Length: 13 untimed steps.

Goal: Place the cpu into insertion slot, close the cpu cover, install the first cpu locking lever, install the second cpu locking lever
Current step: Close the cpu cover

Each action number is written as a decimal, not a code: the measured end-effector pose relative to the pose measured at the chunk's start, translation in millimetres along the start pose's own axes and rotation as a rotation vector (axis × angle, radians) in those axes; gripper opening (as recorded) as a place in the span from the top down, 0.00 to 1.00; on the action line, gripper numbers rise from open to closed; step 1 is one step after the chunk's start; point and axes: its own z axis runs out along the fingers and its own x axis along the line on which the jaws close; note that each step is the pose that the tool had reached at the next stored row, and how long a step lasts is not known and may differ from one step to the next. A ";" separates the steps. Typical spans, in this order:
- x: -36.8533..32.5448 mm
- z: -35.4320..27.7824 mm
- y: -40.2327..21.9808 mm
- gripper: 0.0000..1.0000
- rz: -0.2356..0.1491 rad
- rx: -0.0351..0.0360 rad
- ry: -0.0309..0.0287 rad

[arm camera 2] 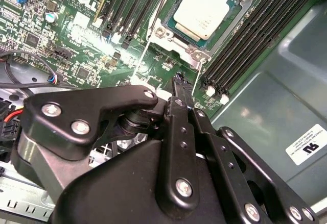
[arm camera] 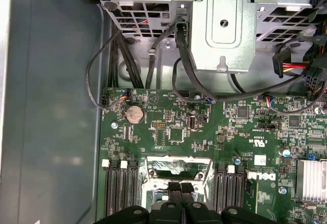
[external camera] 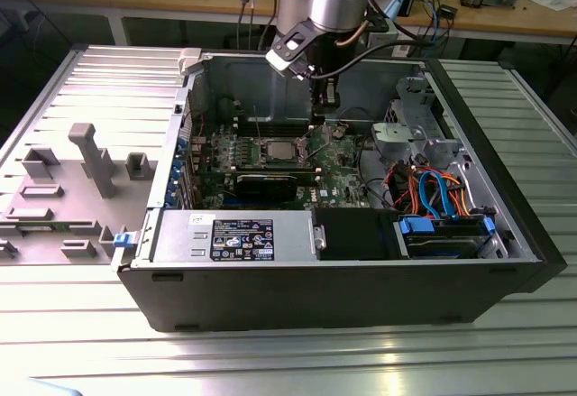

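Exterior view: one open computer case (external camera: 315, 292) lies on a ribbed metal table (external camera: 270, 360) and holds one green motherboard (external camera: 343, 157). At the frame's centre, one cpu (external camera: 278, 151) sits on that board. One gripper (external camera: 323, 107) hangs just up and right of it.

Second wrist view: the cpu lies inside the insertion slot (arm camera 2: 179, 43).

First wrist view: two fingers (arm camera: 174, 188) are pressed together, holding nothing.

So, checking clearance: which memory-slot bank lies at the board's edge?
The bank beside the bare grey case panel; the other bank has green board beyond it.
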 end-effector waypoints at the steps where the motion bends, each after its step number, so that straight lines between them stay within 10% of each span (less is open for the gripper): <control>1: 0.0 0.0 0.5 0.89 0.000 0.0000 0.0000; 13: -0.2 0.0 7.9 0.89 0.000 0.0000 0.0000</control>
